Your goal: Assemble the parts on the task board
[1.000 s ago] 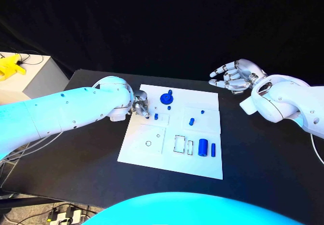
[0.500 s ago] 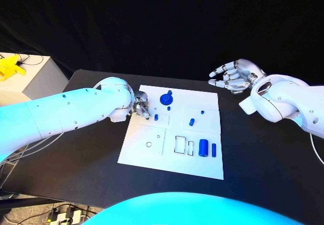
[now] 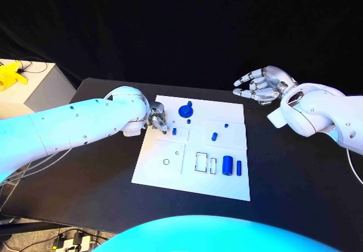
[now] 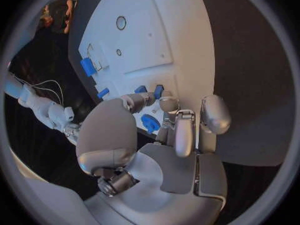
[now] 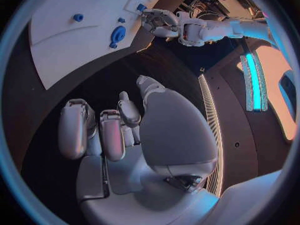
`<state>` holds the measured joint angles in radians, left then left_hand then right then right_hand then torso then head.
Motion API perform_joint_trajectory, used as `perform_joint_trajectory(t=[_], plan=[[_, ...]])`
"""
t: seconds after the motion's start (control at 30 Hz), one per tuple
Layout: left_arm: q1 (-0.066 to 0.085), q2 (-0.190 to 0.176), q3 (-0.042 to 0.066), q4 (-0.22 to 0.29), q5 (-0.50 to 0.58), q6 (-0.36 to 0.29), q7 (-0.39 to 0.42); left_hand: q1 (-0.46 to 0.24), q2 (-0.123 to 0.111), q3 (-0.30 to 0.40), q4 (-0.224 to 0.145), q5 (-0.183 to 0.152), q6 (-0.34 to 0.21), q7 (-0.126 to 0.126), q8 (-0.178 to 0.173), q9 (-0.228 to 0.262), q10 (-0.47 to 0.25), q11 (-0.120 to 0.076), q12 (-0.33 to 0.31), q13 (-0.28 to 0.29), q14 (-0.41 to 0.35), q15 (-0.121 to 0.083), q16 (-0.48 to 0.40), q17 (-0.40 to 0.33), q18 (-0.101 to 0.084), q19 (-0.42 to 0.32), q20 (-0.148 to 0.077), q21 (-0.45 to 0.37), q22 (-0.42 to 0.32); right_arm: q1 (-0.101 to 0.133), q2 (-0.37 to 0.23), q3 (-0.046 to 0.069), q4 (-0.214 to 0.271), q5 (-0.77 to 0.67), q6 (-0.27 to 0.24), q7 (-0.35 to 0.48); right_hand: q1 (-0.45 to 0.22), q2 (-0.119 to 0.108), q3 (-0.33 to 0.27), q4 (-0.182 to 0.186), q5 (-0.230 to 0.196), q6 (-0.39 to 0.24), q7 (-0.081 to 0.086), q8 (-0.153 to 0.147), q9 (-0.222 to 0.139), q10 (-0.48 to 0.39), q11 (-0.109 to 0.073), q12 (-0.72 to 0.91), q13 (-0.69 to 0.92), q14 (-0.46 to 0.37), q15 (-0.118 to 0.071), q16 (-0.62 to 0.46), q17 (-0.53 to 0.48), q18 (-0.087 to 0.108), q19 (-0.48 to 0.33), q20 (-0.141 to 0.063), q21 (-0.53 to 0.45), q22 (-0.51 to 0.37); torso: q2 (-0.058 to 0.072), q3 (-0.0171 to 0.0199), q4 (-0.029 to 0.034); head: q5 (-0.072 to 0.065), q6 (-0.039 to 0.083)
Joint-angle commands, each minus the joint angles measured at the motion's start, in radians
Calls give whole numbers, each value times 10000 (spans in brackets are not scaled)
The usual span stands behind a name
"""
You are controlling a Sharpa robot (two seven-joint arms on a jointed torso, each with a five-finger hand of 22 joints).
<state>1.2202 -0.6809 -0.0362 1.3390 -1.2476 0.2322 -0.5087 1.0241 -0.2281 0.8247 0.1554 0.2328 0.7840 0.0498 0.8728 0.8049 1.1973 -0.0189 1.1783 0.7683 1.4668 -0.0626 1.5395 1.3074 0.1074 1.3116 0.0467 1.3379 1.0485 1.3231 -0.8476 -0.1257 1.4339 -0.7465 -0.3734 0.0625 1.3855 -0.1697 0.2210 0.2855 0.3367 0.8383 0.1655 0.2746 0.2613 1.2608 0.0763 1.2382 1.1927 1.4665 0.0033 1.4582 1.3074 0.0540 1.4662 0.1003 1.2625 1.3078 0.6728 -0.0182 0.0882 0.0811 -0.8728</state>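
Spanning the middle of the black table (image 3: 91,178), the white task board (image 3: 162,176) carries scattered blue parts, several apparently seated, with outlined slots near six o'clock unfilled, so assembly looks partly done. At nine o'clock the left hand (image 3: 158,116) works fingertips around a small blue part (image 3: 174,131); whether it grips is unclear. At two o'clock the right hand (image 3: 259,84) hovers half-curled, empty.
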Motion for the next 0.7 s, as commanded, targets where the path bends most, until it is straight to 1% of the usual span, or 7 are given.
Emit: perform_joint_trajectory(t=[0.03, 0.1, 0.27, 0.33, 0.4, 0.5, 0.7], plan=[[-76, -13, -51, -54, 27, 282, 1, -152, -77, -367, 189, 2, 34, 42, -63, -24, -81, 43, -2, 13, 748, -75, -63, 1805, -30, -41, -47, -60, -17, -6, -7, 2, 14, -70, 69, 118, -78, -5, 77, 0, 56, -54, -4, 51, 14, -82, 15, -10, -8, 453, -47, -46, 689, 145, -40, -21, -70, 513, -8, -4, 14, -13, 2], [-77, -26, -49, -68, -9, 261, 2, -278, -120, -949, 430, 3, 70, 70, -122, -28, -134, 67, 4, -1, 734, -53, -81, 1771, -26, -59, -27, -93, -62, -6, -8, 2, 13, -70, 61, 122, -94, -5, 80, 6, 60, -59, -3, 53, 13, -77, 15, -4, -4, 456, -46, -41, 699, 143, -35, -21, -60, 520, -7, -10, 10, -10, 2], [-78, -36, -45, -133, -27, 126, 20, -280, -111, -1795, 794, 17, 5, 129, -206, -3, -310, 124, -62, -148, 683, -11, -141, 1648, 3, -142, 9, -189, -217, -6, -7, 2, 11, -70, 47, 125, -99, -6, 80, 7, 61, -62, -3, 54, 13, -91, 16, -18, -21, 446, -46, -63, 664, 151, -49, -21, -100, 493, -9, -11, 5, 8, 2], [-78, -35, -42, -175, -8, -8, 32, -223, -196, -2629, 1186, 11, -299, 281, -369, 10, -821, 257, -375, -739, 541, 97, -296, 1332, 74, -379, 87, -425, -617, -6, -2, 2, 9, -70, 41, 127, -99, -11, 81, 4, 62, -66, -3, 53, 12, -104, 16, -31, -35, 441, -46, -73, 649, 155, -54, -21, -116, 483, -9, -6, 0, 9, 2], [-78, -34, -39, -194, 11, -97, 40, -194, -206, -2932, 1312, 7, -387, 325, -418, 13, -926, 298, -406, -830, 519, 135, -313, 1293, 85, -411, 122, -462, -669, -6, 2, 2, 6, -70, 40, 129, -97, -19, 83, -1, 63, -73, -2, 52, 11, -150, 16, -78, -89, 438, -45, -78, 641, 158, -60, -20, -135, 470, -10, -8, -4, 3, 2], [-78, -36, -34, -215, 32, -203, 47, -239, -208, -3417, 1362, -27, -528, 379, -513, 4, -1083, 351, -441, -961, 493, 183, -329, 1250, 105, -464, 168, -522, -759, -6, 6, 2, 2, -70, 41, 131, -97, -20, 83, -2, 64, -75, -2, 51, 11, -229, 17, -161, -183, 436, -45, -81, 636, 160, -63, -20, -142, 466, -3, -17, 0, -5, 2], [-79, -67, -21, -182, 60, -351, 51, -297, -138, -3779, 1375, -63, -571, 397, -538, 14, -1174, 372, -434, -1018, 469, 206, -345, 1207, 123, -511, 194, -570, -836, -10, 11, 2, -5, -70, 48, 134, -98, -22, 85, -2, 64, -79, -2, 51, 10, -248, 17, -180, -205, 434, -45, -87, 629, 161, -65, -20, -150, 461, -6, -13, 3, -16, 2]])
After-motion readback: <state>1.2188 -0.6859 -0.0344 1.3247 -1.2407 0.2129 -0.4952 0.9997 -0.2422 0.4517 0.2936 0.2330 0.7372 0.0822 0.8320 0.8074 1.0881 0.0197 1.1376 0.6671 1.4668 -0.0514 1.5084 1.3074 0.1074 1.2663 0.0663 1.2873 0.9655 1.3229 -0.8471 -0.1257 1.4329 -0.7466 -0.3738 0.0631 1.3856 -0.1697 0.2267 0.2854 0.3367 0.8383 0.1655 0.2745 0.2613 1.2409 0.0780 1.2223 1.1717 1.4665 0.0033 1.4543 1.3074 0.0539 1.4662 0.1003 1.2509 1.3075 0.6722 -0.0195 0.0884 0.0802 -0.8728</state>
